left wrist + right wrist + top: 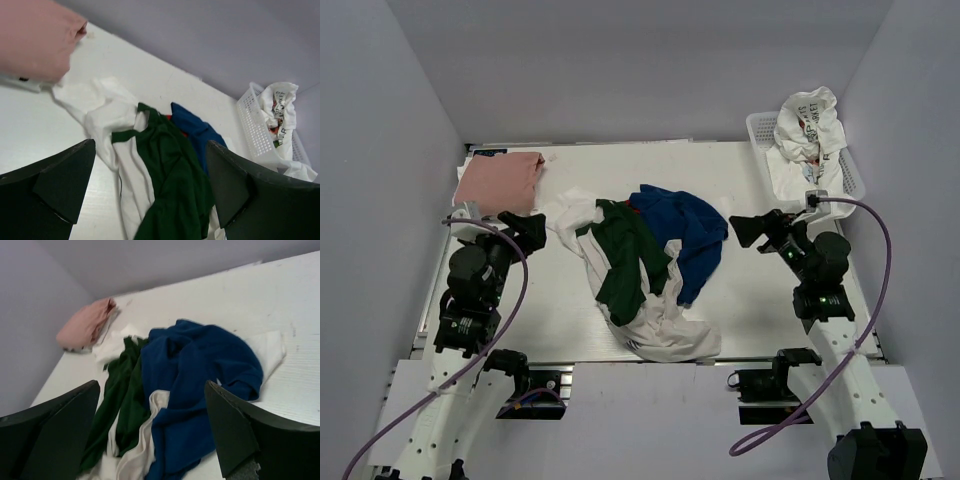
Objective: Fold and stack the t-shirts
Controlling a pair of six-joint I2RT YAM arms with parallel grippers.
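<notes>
A crumpled heap lies mid-table: a dark-green and white t-shirt (pixel 620 262) and a blue t-shirt (pixel 688 238) over white cloth (pixel 665 330). A folded salmon-pink t-shirt (pixel 500 181) lies at the far left. A crumpled white printed t-shirt (pixel 807 125) sits in the basket. My left gripper (pixel 532 232) is open and empty, left of the heap; its wrist view shows the green shirt (pixel 172 175). My right gripper (pixel 752 230) is open and empty, right of the heap; its wrist view shows the blue shirt (pixel 200 375).
A white plastic basket (pixel 760 130) stands at the far right corner. Grey walls enclose the table (pixel 760 300) on three sides. The pink t-shirt (pixel 35 37) lies close to the left wall.
</notes>
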